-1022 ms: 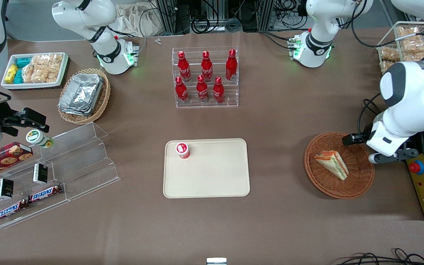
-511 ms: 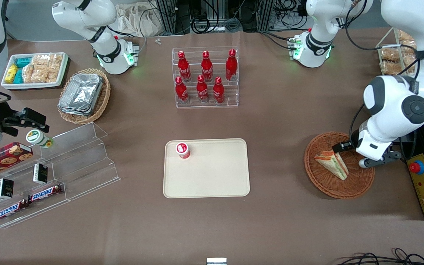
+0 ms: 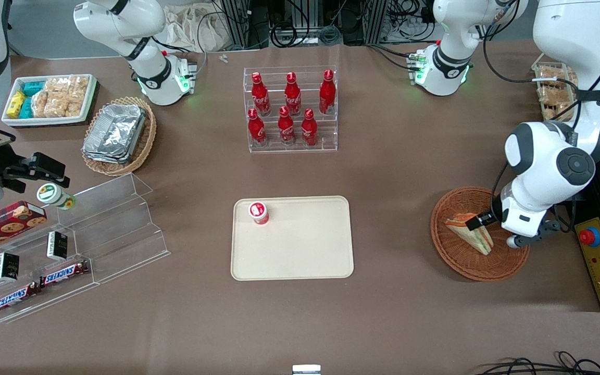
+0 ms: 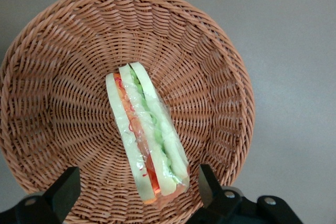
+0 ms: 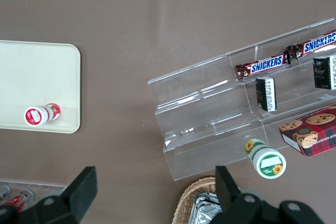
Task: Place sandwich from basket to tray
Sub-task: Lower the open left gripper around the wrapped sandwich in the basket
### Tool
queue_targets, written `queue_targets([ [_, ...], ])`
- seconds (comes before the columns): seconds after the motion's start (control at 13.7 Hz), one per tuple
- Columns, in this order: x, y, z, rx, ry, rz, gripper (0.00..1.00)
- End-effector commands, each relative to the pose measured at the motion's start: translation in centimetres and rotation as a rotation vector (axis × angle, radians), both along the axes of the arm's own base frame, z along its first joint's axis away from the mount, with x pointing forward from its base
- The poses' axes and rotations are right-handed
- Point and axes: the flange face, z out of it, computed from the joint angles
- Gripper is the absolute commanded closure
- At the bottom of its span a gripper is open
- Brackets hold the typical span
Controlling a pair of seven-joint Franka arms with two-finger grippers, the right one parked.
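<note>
The sandwich [image 3: 465, 229] is a plastic-wrapped white wedge with orange and green filling. It lies in the round reddish-brown basket [image 3: 456, 260] toward the working arm's end of the table. In the left wrist view the sandwich [image 4: 144, 129] lies across the basket [image 4: 63, 98]. My gripper [image 3: 490, 229] hovers over the basket, right above the sandwich. It is open, with its fingers [image 4: 209, 182] astride one end of the sandwich [image 4: 138, 190] and clear of it. The cream-beige tray [image 3: 300, 255] lies mid-table and also shows in the right wrist view [image 5: 31, 72].
A small red bottle with a white cap [image 3: 259, 212] stands on the tray's corner. A clear rack of red bottles [image 3: 290, 110] stands farther from the camera. A yellow button box [image 3: 599, 260] lies beside the basket. Clear stepped shelves with snacks [image 3: 71, 245] lie toward the parked arm's end.
My gripper has come down toward the sandwich, with hardly any sideways move. The sandwich and basket have not moved.
</note>
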Motion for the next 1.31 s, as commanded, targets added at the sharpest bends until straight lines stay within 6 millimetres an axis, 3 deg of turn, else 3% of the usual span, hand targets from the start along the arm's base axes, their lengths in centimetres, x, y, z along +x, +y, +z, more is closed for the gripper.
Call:
queue_targets([
  [0.0,0.2,0.0,-0.3,-0.009,-0.020,0.036,0.00],
  [0.73,0.4,0.0,-2.2,-0.009,-0.025,0.052,0.00],
  [1.24,0.2,0.1,-6.1,-0.008,0.011,0.095,0.01],
])
